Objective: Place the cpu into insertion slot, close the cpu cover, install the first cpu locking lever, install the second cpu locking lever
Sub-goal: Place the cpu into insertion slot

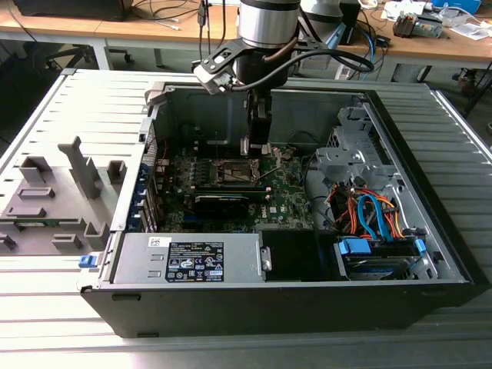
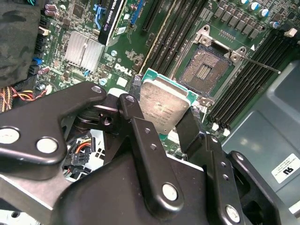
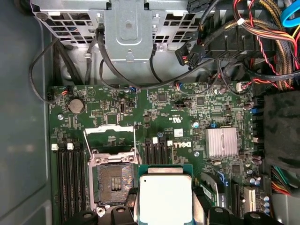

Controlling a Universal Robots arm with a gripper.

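Black two-fingered gripper [image 2: 161, 119] is closed part way onto the small flat square cpu with a silver-grey metal top [image 2: 164, 105]. One black finger [image 2: 133, 112] presses each opposite edge, and the chip is tilted in the second wrist view.

The cpu is carried clear of the green motherboard [image 3: 187, 108], not seated. In the first wrist view the cpu [image 3: 165, 197] sits between the gripper [image 3: 165, 213] tips, just beside the insertion slot [image 3: 114, 180], a small square socket with a dark centre and metal rim. The slot is bare (contact field visible in both wrist views).

The cpu cover, a thin silvery metal frame with a square window [image 3: 112, 127], is swung open off the slot, with board showing through the window. A thin metal lever rod [image 2: 262, 65] stands out from the socket [image 2: 204, 70].

In the exterior view the gripper [image 1: 257, 146] hangs inside the open black computer case [image 1: 292, 307], over the far part of the board. The slot [image 1: 231, 171] lies just to the exterior view's left of it, and the long black graphics card [image 1: 221, 201] is nearer.
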